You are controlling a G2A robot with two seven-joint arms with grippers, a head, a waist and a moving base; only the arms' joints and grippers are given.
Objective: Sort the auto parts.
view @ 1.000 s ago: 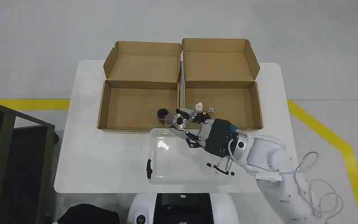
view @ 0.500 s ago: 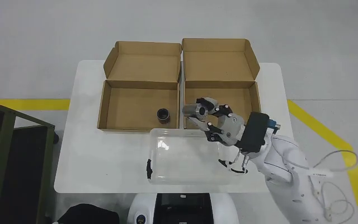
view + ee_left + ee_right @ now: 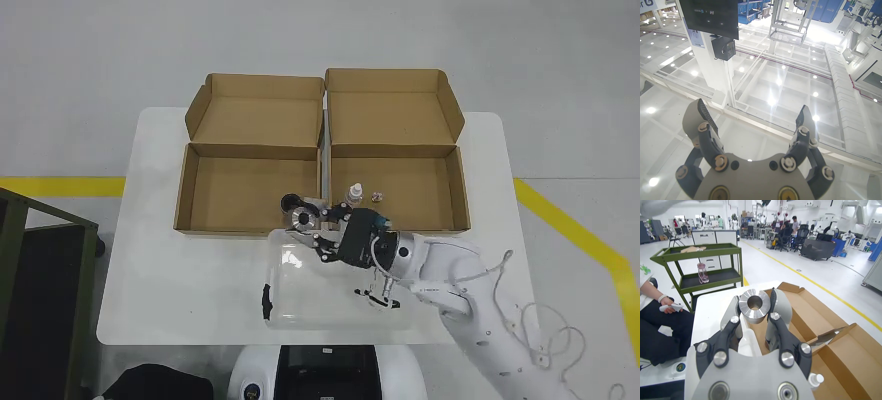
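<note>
Right wrist view showed the right claw (image 3: 755, 303) pinching a silver metal bushing (image 3: 753, 308) by its sides: a short machined cylinder with a round bore and a bevelled face (bore toward the camera). Top view placed it over the near right corner of the left cardboard box (image 3: 225, 195), just beside a dark ring (image 3: 289, 201) and close to the box's front wall and the clear tray (image 3: 300, 290). Brown box floor stretched wide toward the opposite wall. Pointed at the ceiling, the left claw (image 3: 752, 111) stood spread, gripping nothing.
</note>
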